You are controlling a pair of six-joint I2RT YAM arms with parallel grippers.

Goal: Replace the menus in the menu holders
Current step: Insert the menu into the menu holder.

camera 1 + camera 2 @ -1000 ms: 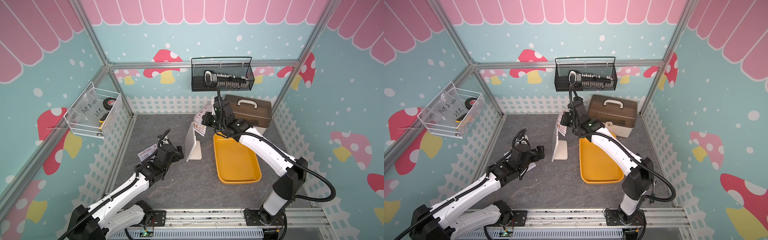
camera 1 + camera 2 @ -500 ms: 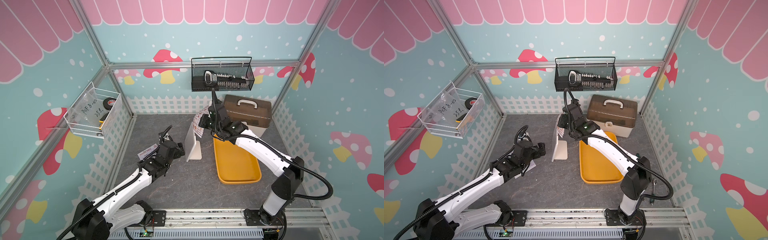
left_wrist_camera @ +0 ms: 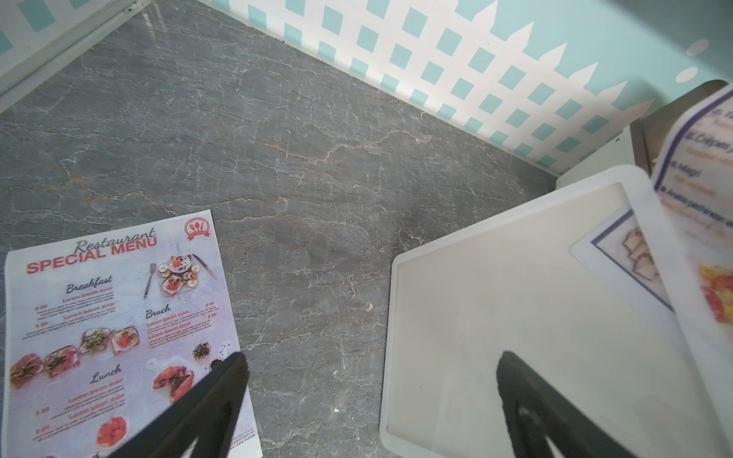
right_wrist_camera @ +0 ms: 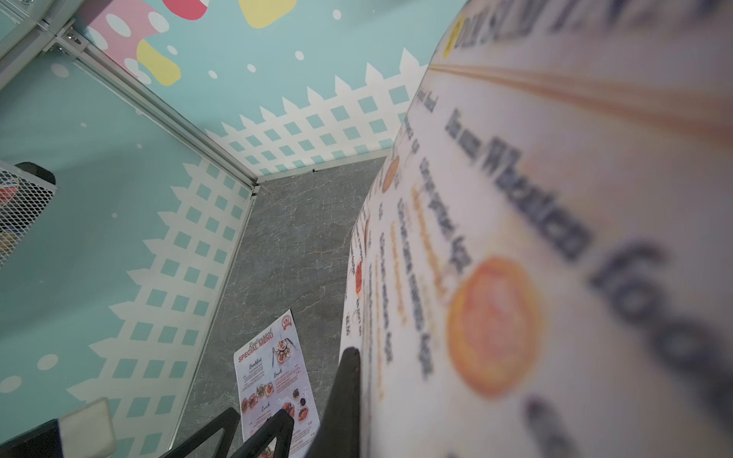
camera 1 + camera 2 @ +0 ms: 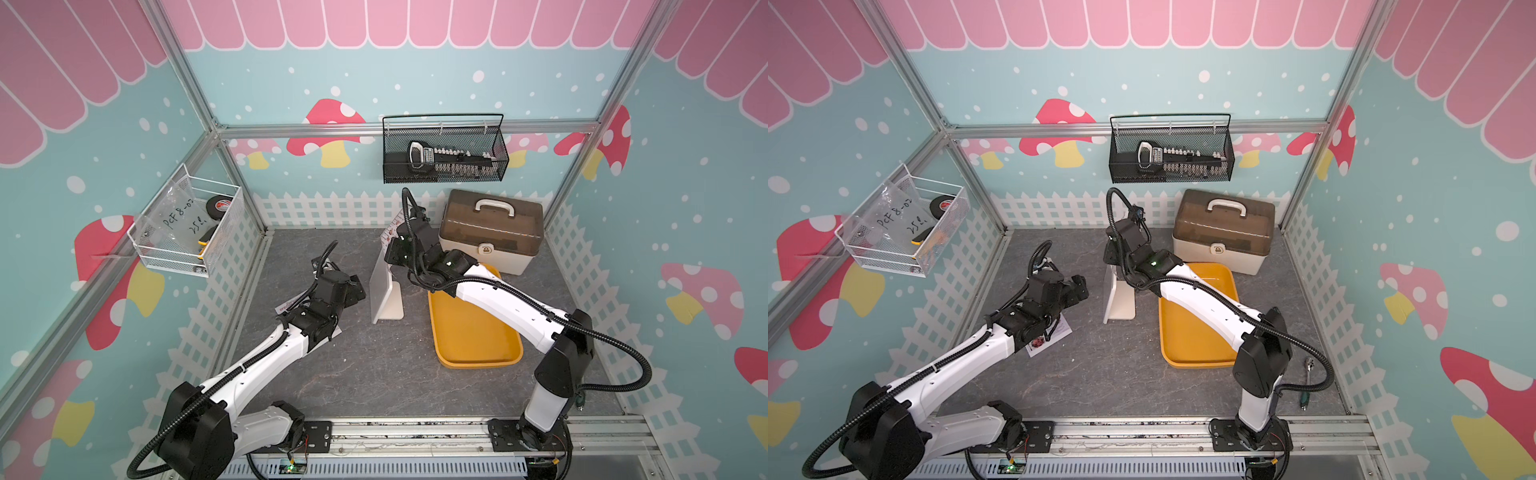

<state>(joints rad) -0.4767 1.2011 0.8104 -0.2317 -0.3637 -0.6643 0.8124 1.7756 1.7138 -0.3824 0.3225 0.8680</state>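
Now right fingers (image 4: 347, 396) pinch the Dim Sum menu (image 3: 698, 166), corner in the holder (image 3: 496, 297) below. Nearby, left fingers (image 3: 206, 400) gape open.

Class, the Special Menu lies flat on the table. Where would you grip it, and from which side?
The Special Menu is a thin sheet lying flat, so its middle gives nothing to pinch. Probably take its long edge facing the stand, coming from above with jaws tilted low; bare table borders that edge.
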